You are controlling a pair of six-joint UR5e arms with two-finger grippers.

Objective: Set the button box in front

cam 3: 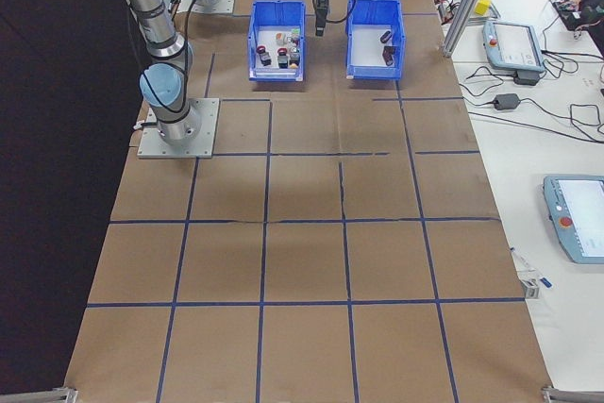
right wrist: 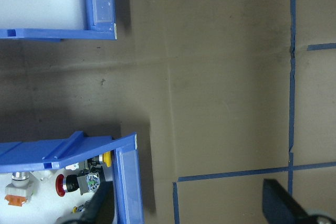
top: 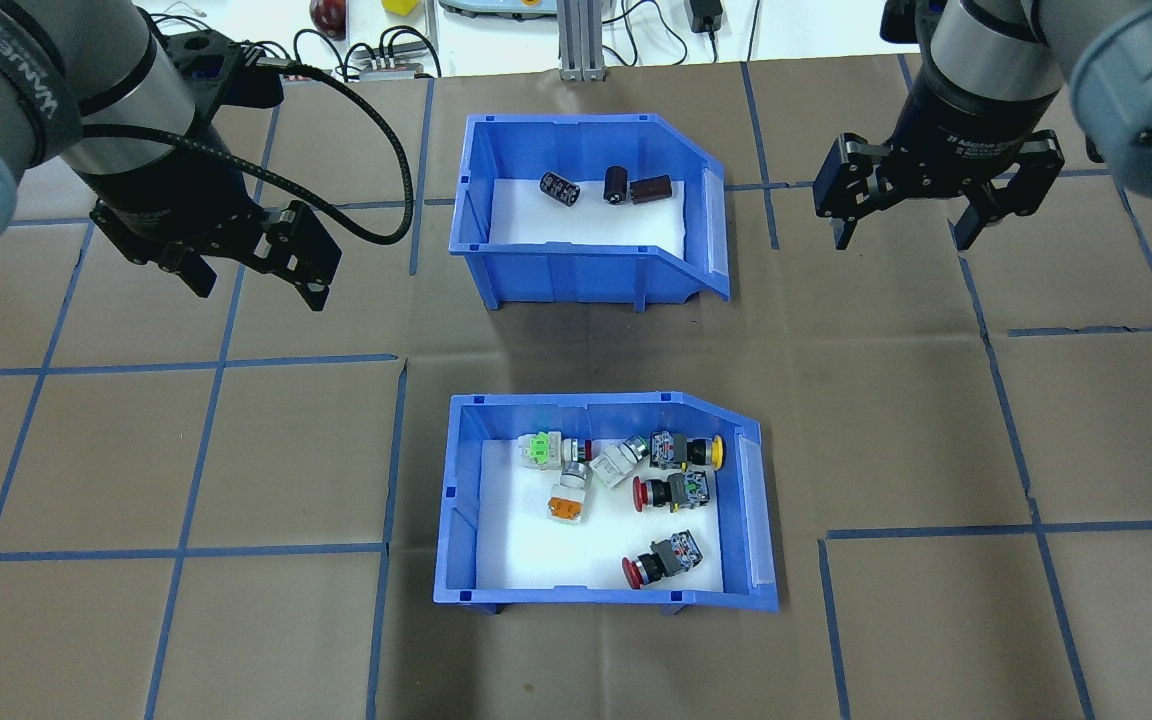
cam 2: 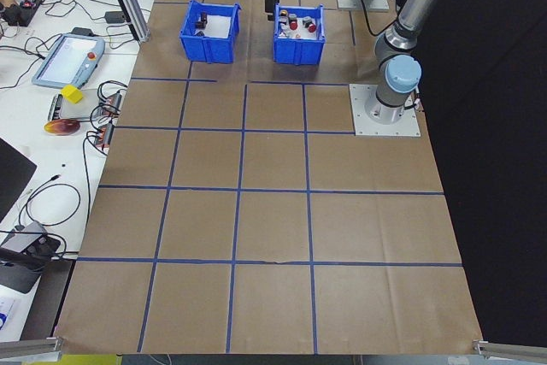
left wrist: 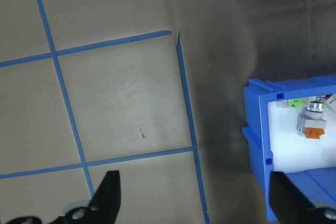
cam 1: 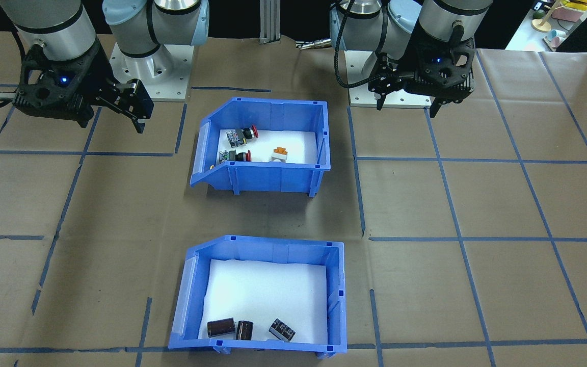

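The button box [top: 458,500] is a blue open-top bin with a white liner, holding several red-, orange-, yellow- and green-capped switches. It sits on the table's near side, by the robot's bases [cam 1: 273,176]. Its sloped side faces the robot's right. My left gripper [top: 258,285] hovers open over bare table, to the left of the two bins and apart from them. In the left wrist view the button box [left wrist: 257,145] lies at the right edge, beyond the open gripper [left wrist: 194,203]. My right gripper [top: 903,238] hangs open to the bins' right; its wrist view shows the button box's corner [right wrist: 128,182].
A second blue bin [top: 576,270] with dark cylinders stands farther from the robot, in line with the button box. Blue tape lines grid the brown paper. Cables, tablets and an aluminium post [top: 576,40] line the far edge.
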